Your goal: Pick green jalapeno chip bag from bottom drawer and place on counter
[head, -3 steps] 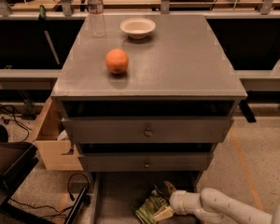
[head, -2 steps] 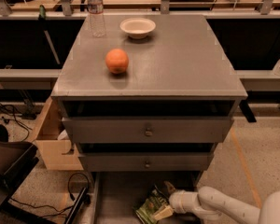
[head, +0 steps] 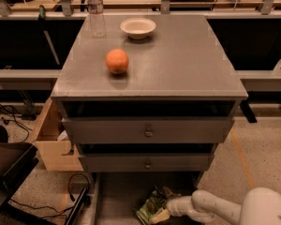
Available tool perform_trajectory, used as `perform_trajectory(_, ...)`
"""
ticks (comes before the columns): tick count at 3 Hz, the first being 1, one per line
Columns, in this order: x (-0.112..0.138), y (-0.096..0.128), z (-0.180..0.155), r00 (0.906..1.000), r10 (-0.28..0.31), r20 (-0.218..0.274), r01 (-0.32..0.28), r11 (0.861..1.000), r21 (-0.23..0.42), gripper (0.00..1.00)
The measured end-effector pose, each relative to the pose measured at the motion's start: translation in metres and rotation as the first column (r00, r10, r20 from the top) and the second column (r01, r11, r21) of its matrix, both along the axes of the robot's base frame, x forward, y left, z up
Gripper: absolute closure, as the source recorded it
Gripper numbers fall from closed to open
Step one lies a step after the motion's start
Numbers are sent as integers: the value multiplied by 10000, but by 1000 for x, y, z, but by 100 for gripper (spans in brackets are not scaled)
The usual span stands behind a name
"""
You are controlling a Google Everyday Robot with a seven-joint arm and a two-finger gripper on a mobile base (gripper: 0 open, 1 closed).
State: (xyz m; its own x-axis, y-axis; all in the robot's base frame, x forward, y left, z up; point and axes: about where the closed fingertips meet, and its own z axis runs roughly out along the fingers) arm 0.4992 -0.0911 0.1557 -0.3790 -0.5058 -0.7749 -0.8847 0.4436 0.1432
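The green jalapeno chip bag [head: 152, 205] lies crumpled on the floor of the open bottom drawer [head: 114, 198], at the lower middle of the camera view. My white arm reaches in from the lower right, and my gripper [head: 165, 211] is at the bag's right side, touching it. The counter [head: 178, 60] is the grey top of the cabinet above.
On the counter stand an orange fruit [head: 117, 61], a white bowl [head: 137, 27] and a clear water bottle [head: 96, 13]. Two upper drawers with round knobs [head: 149, 133] are shut. A cardboard box [head: 49, 139] and cables lie left of the cabinet.
My arm has come a little further into view at the lower right. The gripper stays at the bag, which has not visibly moved.
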Motion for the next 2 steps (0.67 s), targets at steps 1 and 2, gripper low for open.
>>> perform_trajectory(1, 1, 5, -21, 9990, -201, -400, 200, 9998, -27, 18)
perform_trajectory(2, 0, 7, -21, 9990, -173, -401, 173, 9999, -7, 41)
